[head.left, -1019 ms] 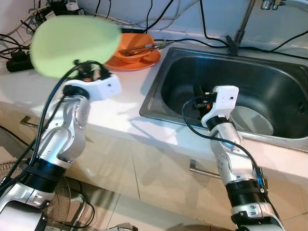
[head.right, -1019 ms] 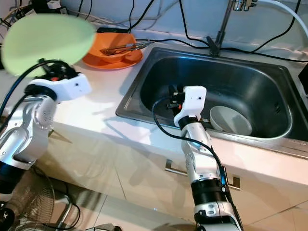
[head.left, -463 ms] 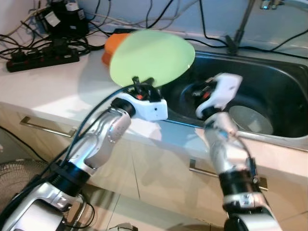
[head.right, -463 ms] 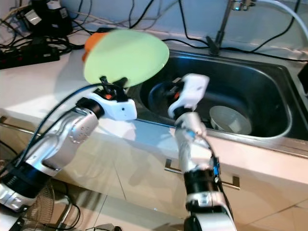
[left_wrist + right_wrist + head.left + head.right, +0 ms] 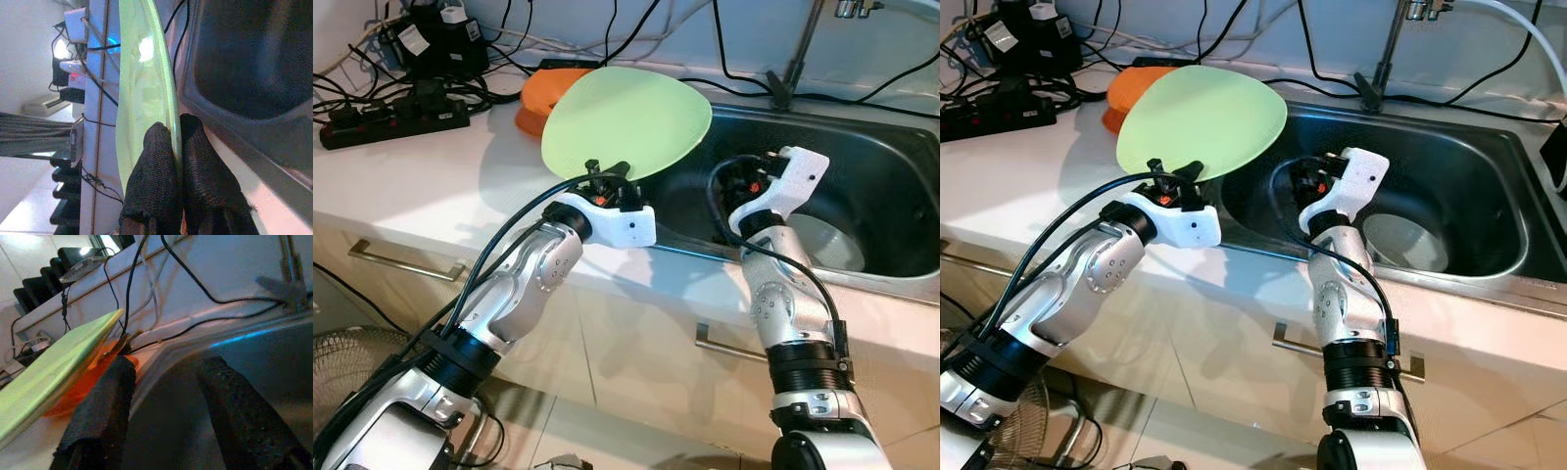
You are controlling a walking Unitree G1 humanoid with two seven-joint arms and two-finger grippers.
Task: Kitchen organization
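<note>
Holding the green plate (image 5: pixel 626 119) by its near rim, my left gripper (image 5: pixel 175 147) is pinching it between both black fingers (image 5: pixel 157 161), which are closing on either face of the rim. I am seeing the plate tilted up above the counter (image 5: pixel 431 176), just at the left edge of the sink (image 5: pixel 1489 166), with its far side overlapping the orange dishes (image 5: pixel 548 90) behind it. My right gripper (image 5: pixel 164 401) is hanging over the left part of the basin with its fingers (image 5: pixel 105 406) spread well apart and nothing between them; through its wrist camera I am looking past the green plate's edge toward the orange dishes and the faucet base (image 5: pixel 288 284). A grey bowl (image 5: pixel 1402 240) is sitting in the bottom of the sink, to the right of that arm. Black cables (image 5: pixel 744 78) are running along the back of the counter, and a power strip with plugs (image 5: pixel 396 103) is lying at the far left. Cabinet fronts with metal handles (image 5: pixel 406 262) are showing below the counter edge.
</note>
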